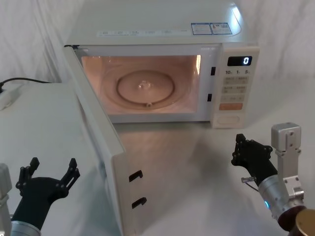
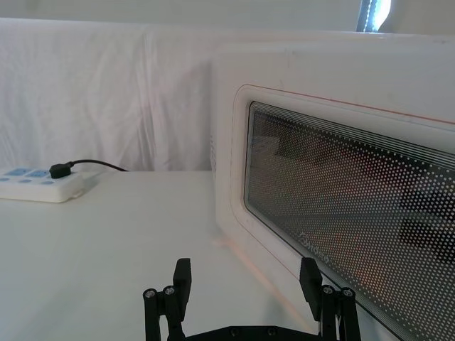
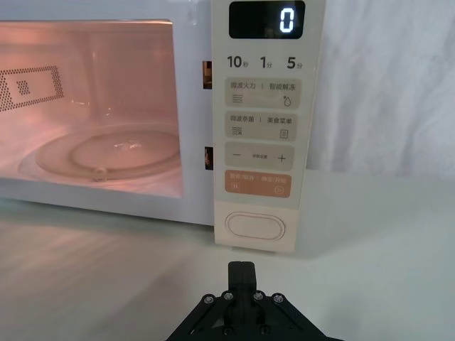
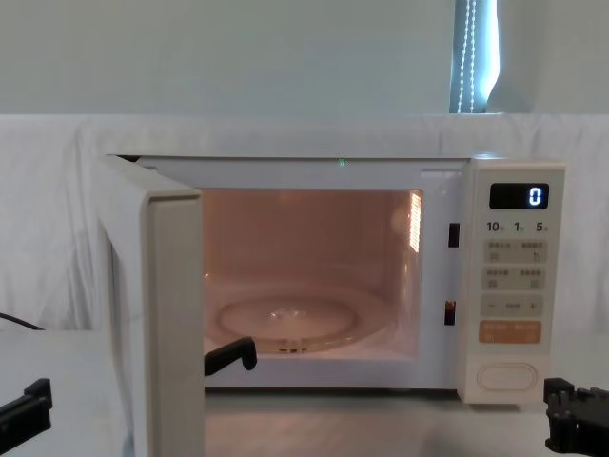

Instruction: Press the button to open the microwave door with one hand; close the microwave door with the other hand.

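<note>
We see the microwave (image 1: 162, 29) on the white worktop (image 1: 197, 172) with its door (image 1: 98, 147) swung wide open toward us, hinged on the left. Two black latch hooks (image 1: 136, 175) stick out of the door's free edge. The cavity glows pinkish and the glass turntable (image 1: 145, 88) lies inside. On the panel (image 1: 235, 86) at the right the display (image 1: 239, 61) reads 0, and the button (image 1: 229, 118), the wide cream key at the bottom, sits just under the orange key (image 1: 231, 106).

Our left pincer (image 1: 49, 178) hangs low at the left of the head view, on the outer side of the door and apart from it, with its long fingers (image 1: 71, 172) spread open and holding nothing. In the left wrist view the pincer (image 2: 245, 280) points along the door (image 2: 341, 206) with its dotted dark window (image 2: 355, 213) just beside one fingertip; we cannot tell whether they touch. A power strip (image 2: 39, 185) with a black plug lies farther off on the worktop.

Our right pincer (image 1: 246, 150) sits low at the right, in front of the panel and clear of it. In the right wrist view its fingers (image 3: 240, 273) are pressed together, empty, aimed at the button (image 3: 256, 229) but short of it
</note>
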You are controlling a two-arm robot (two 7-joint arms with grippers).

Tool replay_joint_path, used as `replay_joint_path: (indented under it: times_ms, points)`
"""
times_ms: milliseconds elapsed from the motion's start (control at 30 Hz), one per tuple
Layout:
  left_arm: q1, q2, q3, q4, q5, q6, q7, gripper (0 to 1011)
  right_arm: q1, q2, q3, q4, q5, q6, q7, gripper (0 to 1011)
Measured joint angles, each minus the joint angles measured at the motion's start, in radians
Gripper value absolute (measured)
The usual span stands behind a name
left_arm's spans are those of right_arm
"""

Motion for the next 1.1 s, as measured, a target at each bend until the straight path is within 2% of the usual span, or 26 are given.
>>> replay_joint_path:
  times_ms: [1100]
  points:
    - [0.000,0.000,0.000,0.000,0.000,0.000,0.000,1000,0.001,0.000,0.000,-0.002,0.000,-0.002,0.002,0]
